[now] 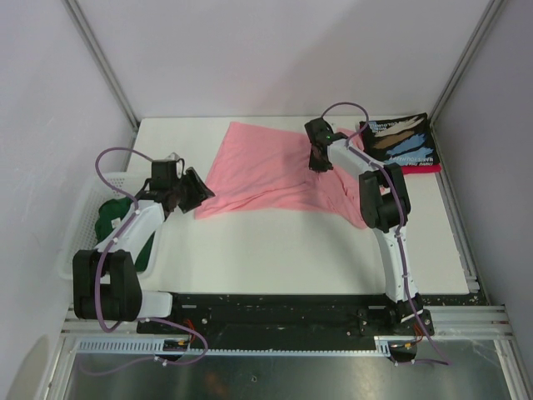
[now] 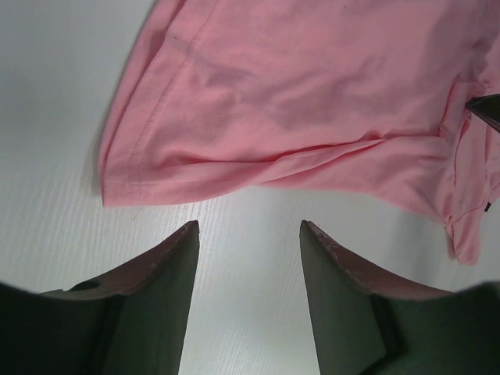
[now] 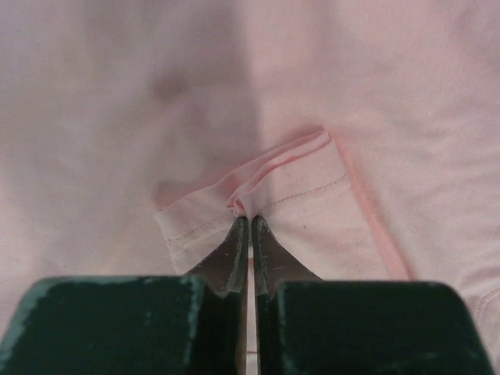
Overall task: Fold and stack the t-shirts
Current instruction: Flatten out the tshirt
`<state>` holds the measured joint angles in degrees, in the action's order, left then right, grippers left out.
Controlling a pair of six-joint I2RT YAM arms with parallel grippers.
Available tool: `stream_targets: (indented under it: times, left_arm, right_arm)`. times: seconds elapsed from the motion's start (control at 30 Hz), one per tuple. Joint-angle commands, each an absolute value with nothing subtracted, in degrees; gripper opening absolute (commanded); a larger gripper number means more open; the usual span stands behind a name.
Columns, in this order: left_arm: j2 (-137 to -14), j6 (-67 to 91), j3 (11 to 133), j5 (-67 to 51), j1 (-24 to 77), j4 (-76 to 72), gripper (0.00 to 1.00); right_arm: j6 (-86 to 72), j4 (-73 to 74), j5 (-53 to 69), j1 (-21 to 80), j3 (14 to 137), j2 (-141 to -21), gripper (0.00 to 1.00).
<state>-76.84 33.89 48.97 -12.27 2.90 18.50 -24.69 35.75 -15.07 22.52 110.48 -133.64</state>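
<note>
Top external: right arm (image 1: 398,250) stretched forward, right pincer (image 3: 250,217) clamped on pink tee (image 1: 258,171); left pincer (image 2: 249,225) apart beside it.

A flat white table top (image 1: 275,250) fills the middle of the scene, matte and smooth. At its left edge sits a white slatted plastic basket (image 1: 77,237), hanging partly off the side. Plain pale grey wall panels (image 1: 275,50) close in the far side and both flanks, joined by two slanting aluminium frame posts, one far left (image 1: 100,62), one far right (image 1: 470,58). Along the near edge runs a black mounting rail (image 1: 275,310), with a white slotted cable duct (image 1: 250,347) just nearer still.
</note>
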Motion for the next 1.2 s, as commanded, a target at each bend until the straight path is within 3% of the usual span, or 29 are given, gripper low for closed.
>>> stream_targets:
  times: [0.0,0.23,0.6,1.17]
  left_arm:
    - [-76.6,32.2,49.7,-12.8,3.3,17.6,0.59]
    - [-76.9,33.9,48.8,-9.7,3.2,17.6,0.58]
    - [-78.8,37.3,47.1,-5.3,3.3,17.6,0.58]
    - [-82.2,46.1,46.2,9.5,7.2,19.3,0.45]
  right_arm:
    - [-24.1,36.9,-16.9,22.6,114.1,-132.1,0.01]
    - [-23.8,37.6,-15.8,22.7,111.9,-125.9,0.0]
    - [-24.4,34.6,-9.8,23.3,97.7,-113.9,0.0]
    - [-30.3,29.3,-1.0,30.1,56.9,-80.1,0.0]
